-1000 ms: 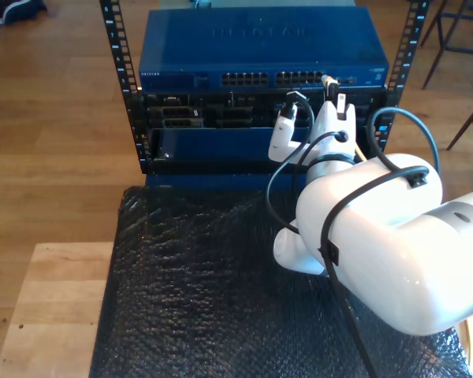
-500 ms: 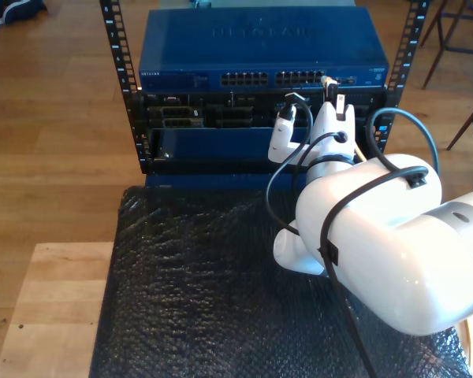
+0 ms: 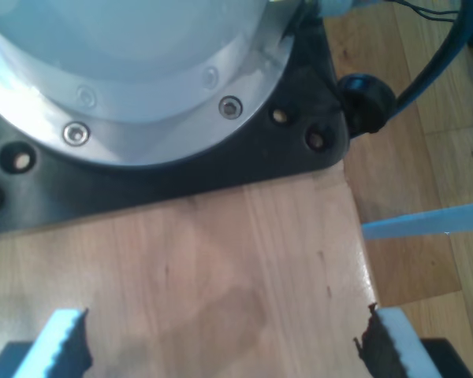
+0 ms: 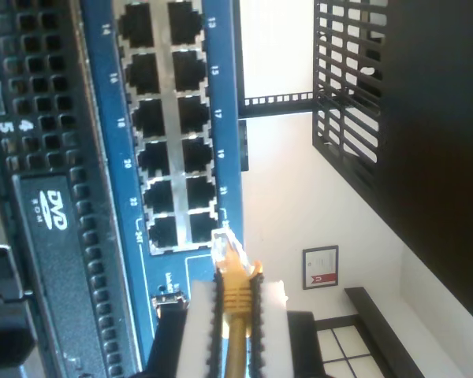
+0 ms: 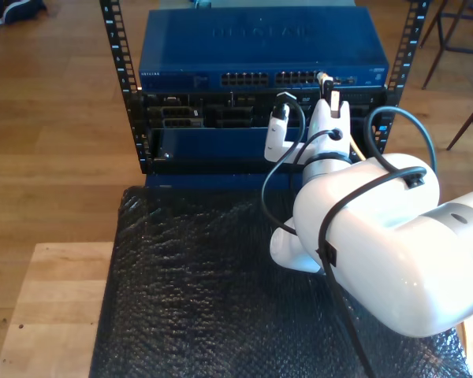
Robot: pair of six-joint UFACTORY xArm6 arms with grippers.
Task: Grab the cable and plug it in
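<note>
So my second gripper [image 4: 232,331] pinches ribbed yellow cable [image 4: 236,303]; my first gripper [image 3: 221,346] spread.

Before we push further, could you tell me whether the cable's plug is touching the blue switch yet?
Cannot tell. In the second wrist view the plug, held by my second gripper, overlaps the switch beside its ports, showing neither contact nor gap.

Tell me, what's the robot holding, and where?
My second gripper pinches the cable just behind its plug. My first gripper holds nothing.
</note>
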